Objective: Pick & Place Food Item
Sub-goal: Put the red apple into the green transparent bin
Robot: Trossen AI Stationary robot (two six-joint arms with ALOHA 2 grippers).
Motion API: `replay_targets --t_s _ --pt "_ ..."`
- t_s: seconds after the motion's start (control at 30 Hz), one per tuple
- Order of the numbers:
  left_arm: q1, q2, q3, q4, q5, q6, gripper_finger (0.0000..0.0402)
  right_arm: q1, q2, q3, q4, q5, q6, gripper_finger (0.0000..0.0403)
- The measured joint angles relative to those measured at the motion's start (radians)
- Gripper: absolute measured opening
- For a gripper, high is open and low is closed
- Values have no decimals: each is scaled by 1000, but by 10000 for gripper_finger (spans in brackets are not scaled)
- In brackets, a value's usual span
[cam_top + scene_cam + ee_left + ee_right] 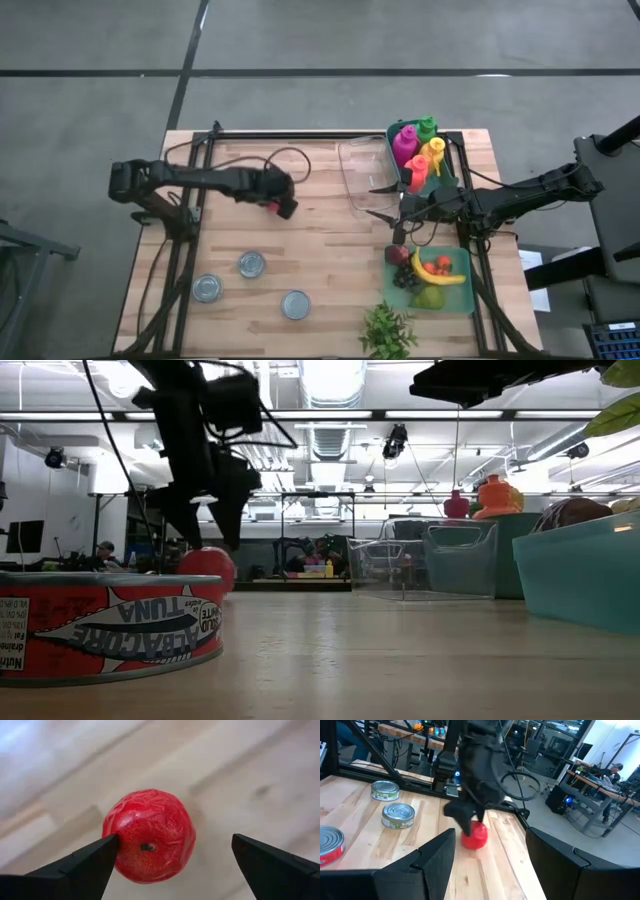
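On the wooden table (pixel 320 250), the nearest of three cans (pixel 110 625) wears a red label with a fish drawing and the word "TUNA"; smaller print beside it cannot be made out. That can sits with the other two (pixel 250 264) (pixel 296 304) toward seven o'clock on the tabletop as seen from overhead, well apart from the action.

Left of centre, the left gripper (pixel 283 203) hangs with its jaws spread wide over a red tomato-like fruit (pixel 148 836), holding nothing. From the wrist camera the fruit rests on the wood between the two dark fingers (pixel 85 865), nearly touching one and clear of the other, its stem dimple facing the lens. From table height it shows just below the fingertips.

Toward one o'clock stands a clear plastic bin (pixel 362 172); it is empty. Beside it a green bin (pixel 455 165) holds upright squeeze bottles in pink (pixel 404 145), green, yellow and orange.

At three o'clock the right gripper (pixel 385 200) waits near the clear bin, its fingers partly spread and gripping nothing. Toward five o'clock a teal tray (pixel 462 300) carries a banana (pixel 438 275), dark grapes, a green fruit and small red pieces, with a dark red fruit (pixel 398 254) at its edge and a leafy green sprig (pixel 388 330) at six o'clock.
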Motion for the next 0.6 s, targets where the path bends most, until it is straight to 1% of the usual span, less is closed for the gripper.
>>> replay_targets --t_s 0.2,0.33,0.43,0.57,0.6 --pt "-150 6 -17 117 -1 -92 391 0 0 0 0 0 0 239" --pt "-236 6 -22 216 9 -102 391 0 0 0 0 0 0 239" --pt "-290 28 -22 290 4 -101 391 0 0 0 0 0 0 239" --pt "-335 94 -19 399 -21 -127 391 0 0 0 0 0 0 239" --pt "-344 116 -20 432 -4 -145 390 0 0 0 -1 0 0 239"
